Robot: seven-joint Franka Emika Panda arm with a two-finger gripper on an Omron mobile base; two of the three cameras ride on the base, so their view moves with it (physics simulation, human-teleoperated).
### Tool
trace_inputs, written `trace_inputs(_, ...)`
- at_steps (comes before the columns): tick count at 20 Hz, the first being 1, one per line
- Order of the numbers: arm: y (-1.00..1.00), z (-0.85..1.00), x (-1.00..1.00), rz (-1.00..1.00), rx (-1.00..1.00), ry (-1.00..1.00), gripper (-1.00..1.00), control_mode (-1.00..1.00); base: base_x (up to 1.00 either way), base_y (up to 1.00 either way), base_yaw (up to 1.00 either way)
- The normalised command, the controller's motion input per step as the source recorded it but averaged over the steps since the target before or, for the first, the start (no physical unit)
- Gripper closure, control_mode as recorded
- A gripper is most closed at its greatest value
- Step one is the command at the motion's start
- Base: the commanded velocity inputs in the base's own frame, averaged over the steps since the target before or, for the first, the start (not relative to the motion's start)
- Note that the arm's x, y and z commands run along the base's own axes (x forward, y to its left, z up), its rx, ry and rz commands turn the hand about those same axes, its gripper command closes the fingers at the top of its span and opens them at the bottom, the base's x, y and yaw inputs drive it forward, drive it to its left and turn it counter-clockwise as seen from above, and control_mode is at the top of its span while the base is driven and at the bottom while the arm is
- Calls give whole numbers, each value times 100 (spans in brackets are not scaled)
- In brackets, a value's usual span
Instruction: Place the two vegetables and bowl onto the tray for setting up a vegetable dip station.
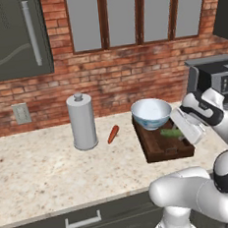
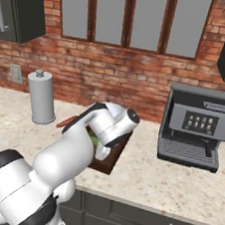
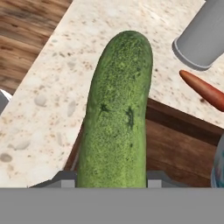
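One of the three things, the bowl (image 1: 151,113), already sits on the far end of the tray (image 1: 161,151), so that part looks done. The gripper (image 3: 111,183) is clenched on the cucumber (image 3: 117,113) and holds it just over the near half of the tray, so I judge it only needs to be set down. The carrot (image 1: 113,134) lies on the counter (image 1: 37,172) between the grey canister (image 1: 82,121) and the tray, and it is the last thing left.
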Motion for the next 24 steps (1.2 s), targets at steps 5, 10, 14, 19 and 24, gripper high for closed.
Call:
trace_inputs(5, 0, -4, 10, 2, 1, 0, 100, -100, 0, 0, 0)
trace_inputs(10, 1, -3, 9, 0, 0, 0, 100, -100, 0, 0, 0)
trace_inputs(14, 0, -5, 6, 0, 0, 0, 100, -100, 0, 0, 0)
trace_inputs(19, 0, -6, 4, 0, 0, 0, 100, -100, 0, 0, 0)
trace_inputs(24, 0, -7, 6, 0, 0, 0, 100, -100, 0, 0, 0)
